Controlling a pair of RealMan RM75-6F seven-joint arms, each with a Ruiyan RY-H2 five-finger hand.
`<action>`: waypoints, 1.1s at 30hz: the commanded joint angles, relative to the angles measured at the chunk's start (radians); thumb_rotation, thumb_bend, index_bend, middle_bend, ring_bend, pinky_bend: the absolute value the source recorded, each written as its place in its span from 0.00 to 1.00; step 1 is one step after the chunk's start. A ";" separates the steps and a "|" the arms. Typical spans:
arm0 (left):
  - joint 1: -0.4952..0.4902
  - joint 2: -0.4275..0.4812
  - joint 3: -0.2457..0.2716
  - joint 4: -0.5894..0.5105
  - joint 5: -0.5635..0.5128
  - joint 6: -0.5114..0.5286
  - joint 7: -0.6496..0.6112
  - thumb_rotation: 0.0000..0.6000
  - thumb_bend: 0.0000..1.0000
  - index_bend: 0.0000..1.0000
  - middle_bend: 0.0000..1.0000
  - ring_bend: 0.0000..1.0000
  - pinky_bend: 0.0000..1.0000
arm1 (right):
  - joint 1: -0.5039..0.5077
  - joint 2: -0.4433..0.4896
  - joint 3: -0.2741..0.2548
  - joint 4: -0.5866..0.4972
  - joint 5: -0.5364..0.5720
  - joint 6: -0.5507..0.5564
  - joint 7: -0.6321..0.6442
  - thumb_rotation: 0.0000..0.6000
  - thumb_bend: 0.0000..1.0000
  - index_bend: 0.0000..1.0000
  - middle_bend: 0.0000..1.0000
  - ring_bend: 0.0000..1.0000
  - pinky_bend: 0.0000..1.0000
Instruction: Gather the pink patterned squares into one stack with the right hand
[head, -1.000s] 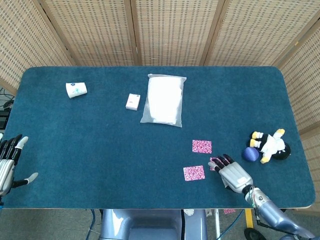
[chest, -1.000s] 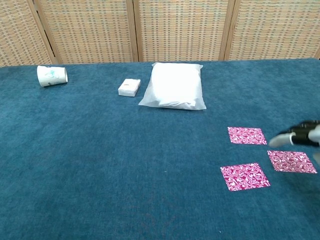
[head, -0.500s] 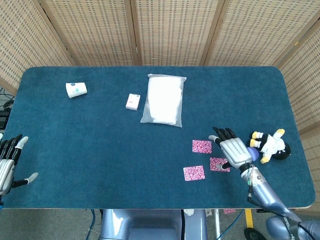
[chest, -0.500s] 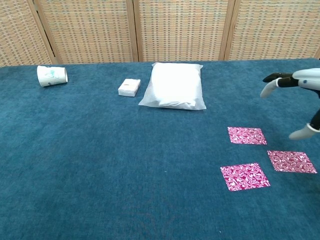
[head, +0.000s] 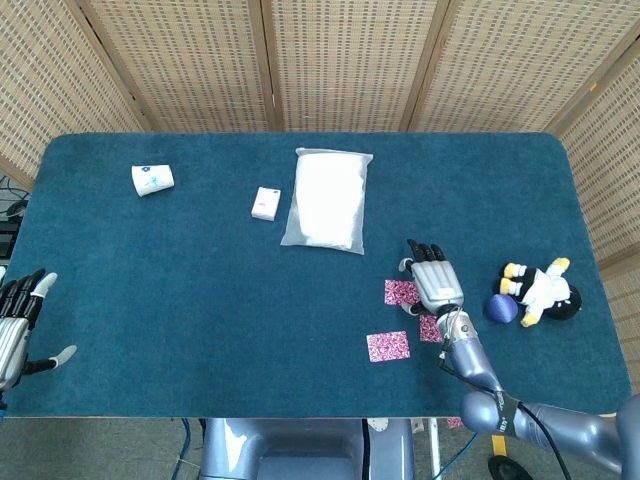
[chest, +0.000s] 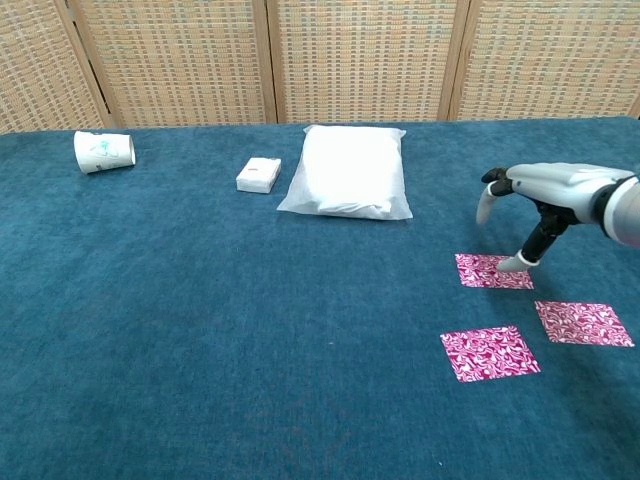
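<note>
Right hand (chest: 545, 195) hovering over the far pink patterned square (chest: 492, 271), fingers spread, grasping nothing. Left hand (head: 15, 325) parked at table edge (head: 120, 405), released too.

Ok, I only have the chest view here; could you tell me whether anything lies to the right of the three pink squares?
Observer: Yes, a plush toy lies right of them, with a blue ball against it.
Operator: Thank you. And where is the left hand, please?
Observer: The left hand is at the left edge of the table, open and holding nothing.
Operator: Does the right hand cover any square from above?
Observer: The right hand overlaps the right edge of the far square, and its wrist hides part of the right square.
</note>
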 joint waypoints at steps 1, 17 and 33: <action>-0.001 0.001 0.000 -0.002 0.000 -0.001 -0.002 1.00 0.00 0.00 0.00 0.00 0.00 | 0.009 -0.022 0.000 0.025 0.009 0.004 -0.012 1.00 0.24 0.31 0.00 0.00 0.00; -0.001 0.002 0.001 -0.005 -0.002 -0.002 0.005 1.00 0.00 0.00 0.00 0.00 0.00 | 0.002 -0.081 -0.009 0.101 0.001 -0.009 0.008 1.00 0.25 0.31 0.00 0.00 0.00; -0.001 0.001 0.000 -0.004 -0.003 -0.001 0.007 1.00 0.00 0.00 0.00 0.00 0.00 | -0.003 -0.117 -0.024 0.150 -0.013 -0.029 0.012 1.00 0.25 0.31 0.00 0.00 0.00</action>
